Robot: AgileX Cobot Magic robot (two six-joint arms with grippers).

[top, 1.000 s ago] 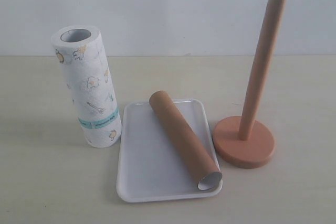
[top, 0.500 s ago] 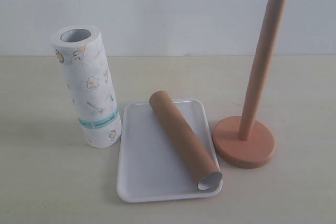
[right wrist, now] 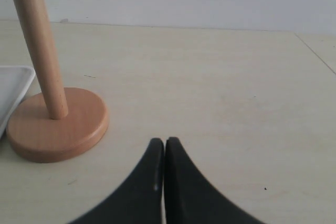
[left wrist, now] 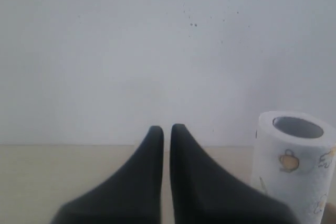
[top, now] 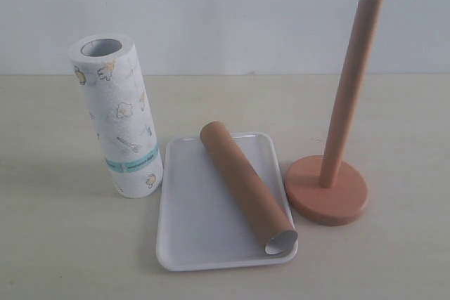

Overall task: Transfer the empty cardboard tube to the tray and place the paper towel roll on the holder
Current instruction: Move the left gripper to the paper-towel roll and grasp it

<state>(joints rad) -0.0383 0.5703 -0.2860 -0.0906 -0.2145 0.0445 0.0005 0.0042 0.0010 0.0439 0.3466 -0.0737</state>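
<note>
We start on the left, where the thick white paper towel roll printed with small yellow and teal cartoon pictures stands upright on the pale beige wooden table. Its hollow core faces up and its teal band sits low on the side. The roll is just beside the far left corner of the tray. We cannot tell whether the two touch.

From the left wrist view we see the left gripper, its two dark fingers pressed together and pinching nothing. It hovers over the table with the roll close by on one side.

Now to the middle: the flat white rectangular plastic tray with rounded corners lies on the table. The long plain brown cardboard tube rests on it, lying diagonally from the far rim toward the near right corner. Its open end with the pale grey inside pokes over the rim there.

On to the right: the terracotta-brown wooden holder with a round disc base and a tall slim rod stands upright, its base just beside the tray's right rim. The roll is well apart from it, not yet on the rod.

Last, the right gripper hangs above bare table near the holder's base, fingers closed tight on nothing.
</note>
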